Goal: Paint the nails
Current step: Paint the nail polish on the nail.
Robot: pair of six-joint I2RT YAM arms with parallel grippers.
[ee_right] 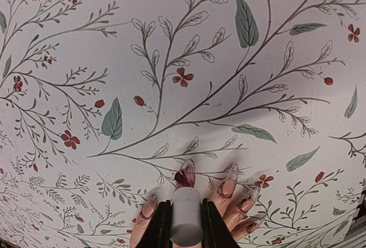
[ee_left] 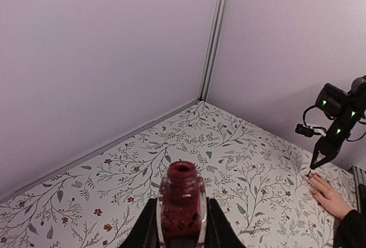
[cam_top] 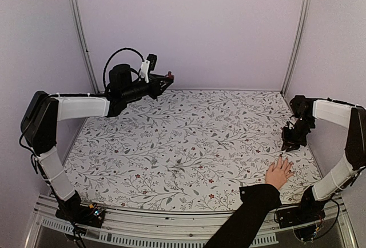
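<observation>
A light-skinned hand [cam_top: 279,172] with a black sleeve [cam_top: 247,216] lies flat at the table's near right. Its long nails [ee_right: 230,175] point away from me and several carry red smears. My right gripper [ee_right: 186,216] is shut on the white brush cap [ee_right: 186,228] just above one nail [ee_right: 188,171], where wet red polish shows at the cap's tip. The brush itself is hidden under the cap. My left gripper [ee_left: 182,220] hangs raised near the middle of the table's far side and is shut on the open dark-red bottle [ee_left: 182,199], held upright.
The floral tablecloth [cam_top: 189,145] covers the table, with lilac walls at the back and sides. A metal corner post [ee_left: 213,36] stands behind the bottle. The right arm [cam_top: 334,114] reaches in from the right edge over the hand.
</observation>
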